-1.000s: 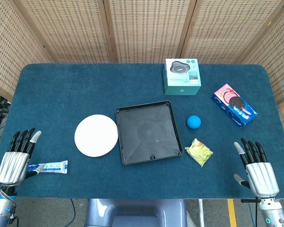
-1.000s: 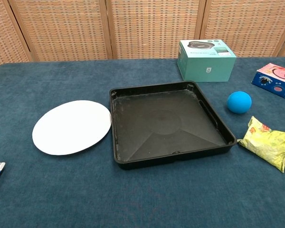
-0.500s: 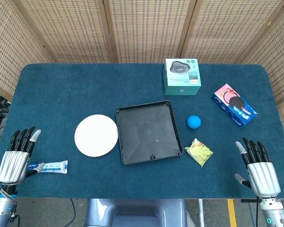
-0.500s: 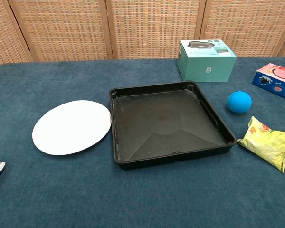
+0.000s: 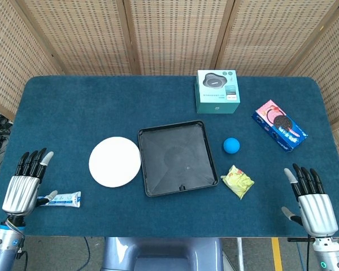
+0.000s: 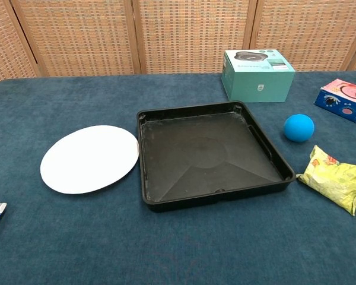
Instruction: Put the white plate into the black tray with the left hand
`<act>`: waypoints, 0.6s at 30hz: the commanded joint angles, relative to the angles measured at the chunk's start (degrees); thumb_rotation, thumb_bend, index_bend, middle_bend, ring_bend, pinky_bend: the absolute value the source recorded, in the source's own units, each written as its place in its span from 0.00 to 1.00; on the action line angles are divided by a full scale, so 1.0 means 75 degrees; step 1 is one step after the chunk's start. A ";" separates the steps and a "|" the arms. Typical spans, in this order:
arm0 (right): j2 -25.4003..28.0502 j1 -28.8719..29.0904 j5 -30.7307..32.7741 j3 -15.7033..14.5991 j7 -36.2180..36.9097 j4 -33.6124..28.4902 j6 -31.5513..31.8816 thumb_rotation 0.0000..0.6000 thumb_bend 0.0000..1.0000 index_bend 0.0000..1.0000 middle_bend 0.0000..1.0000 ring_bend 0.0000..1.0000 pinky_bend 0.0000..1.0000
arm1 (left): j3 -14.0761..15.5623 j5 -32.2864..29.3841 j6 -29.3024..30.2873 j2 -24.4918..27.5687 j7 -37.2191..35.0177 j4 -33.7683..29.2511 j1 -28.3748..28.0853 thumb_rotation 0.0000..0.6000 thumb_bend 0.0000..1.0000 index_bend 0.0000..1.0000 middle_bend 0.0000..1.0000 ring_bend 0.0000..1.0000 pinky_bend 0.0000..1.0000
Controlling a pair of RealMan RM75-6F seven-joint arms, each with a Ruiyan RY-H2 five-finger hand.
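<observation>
A round white plate (image 5: 114,161) (image 6: 89,158) lies flat on the blue cloth, just left of the square black tray (image 5: 145,172) (image 6: 143,178), which holds nothing. My left hand (image 5: 22,185) hovers at the table's front-left corner, well to the left of the plate, with fingers straight and apart and nothing in them. My right hand (image 5: 313,202) is at the front-right corner, also with fingers spread and nothing held. Neither hand shows in the chest view.
A blue-and-white tube (image 5: 60,199) lies beside the left hand. Right of the tray are a blue ball (image 5: 231,145), a yellow snack bag (image 5: 237,181) and a cookie box (image 5: 279,125). A teal box (image 5: 217,91) stands behind the tray.
My left hand has shifted slightly up and to the right. My right hand has barely moved. Plate and tray are unmoved.
</observation>
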 commanded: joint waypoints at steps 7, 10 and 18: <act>-0.0007 0.0002 -0.0081 0.0000 0.0037 0.0000 0.0062 1.00 0.17 0.06 0.00 0.00 0.00 | -0.0064 0.0756 -0.0286 -0.0680 -0.0658 0.1532 -0.0718 1.00 0.16 0.22 0.00 0.00 0.00; 0.0000 -0.0009 -0.0104 0.0005 0.0070 0.0002 0.0106 1.00 0.17 0.06 0.00 0.00 0.00 | -0.0010 0.0840 -0.0452 -0.0894 -0.0729 0.1844 -0.0882 1.00 0.17 0.27 0.00 0.00 0.00; 0.0034 -0.0041 -0.0106 0.0035 0.0197 -0.0016 0.0205 1.00 0.17 0.06 0.00 0.00 0.00 | 0.0015 0.0769 -0.0919 -0.1542 -0.0788 0.2581 -0.1264 1.00 0.17 0.33 0.00 0.00 0.00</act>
